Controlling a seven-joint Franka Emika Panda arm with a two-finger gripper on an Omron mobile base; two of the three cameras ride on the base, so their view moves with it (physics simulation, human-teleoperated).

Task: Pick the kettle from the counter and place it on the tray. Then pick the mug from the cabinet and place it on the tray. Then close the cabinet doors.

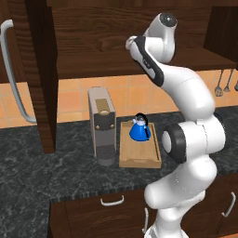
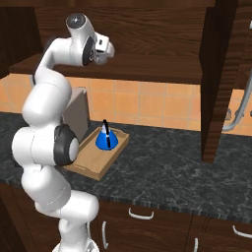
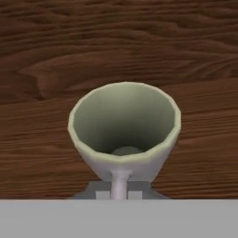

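From above, the hand view looks into the grey-beige mug (image 3: 124, 128), which stands on the wooden shelf of the cabinet (image 3: 51, 69). The mug's handle runs down between the tips of my gripper (image 3: 119, 193), which is shut on it. In the base views the gripper (image 1: 131, 44) (image 2: 109, 49) reaches in just above the cabinet shelf (image 1: 93, 62) (image 2: 152, 66). The blue kettle (image 1: 139, 129) (image 2: 106, 140) stands upright on the wooden tray (image 1: 139, 159) (image 2: 88, 166) on the dark counter (image 1: 56, 158) (image 2: 167, 162). Both cabinet doors (image 1: 42, 79) (image 2: 216, 83) stand open.
A grey coffee machine (image 1: 102, 122) (image 2: 76, 115) stands directly left of the tray. The open doors' silver bar handles (image 1: 11, 69) (image 2: 238, 113) jut out at both sides. Utensils (image 1: 222, 83) hang on the tiled wall at the right. Drawers (image 1: 111, 204) sit under the counter.
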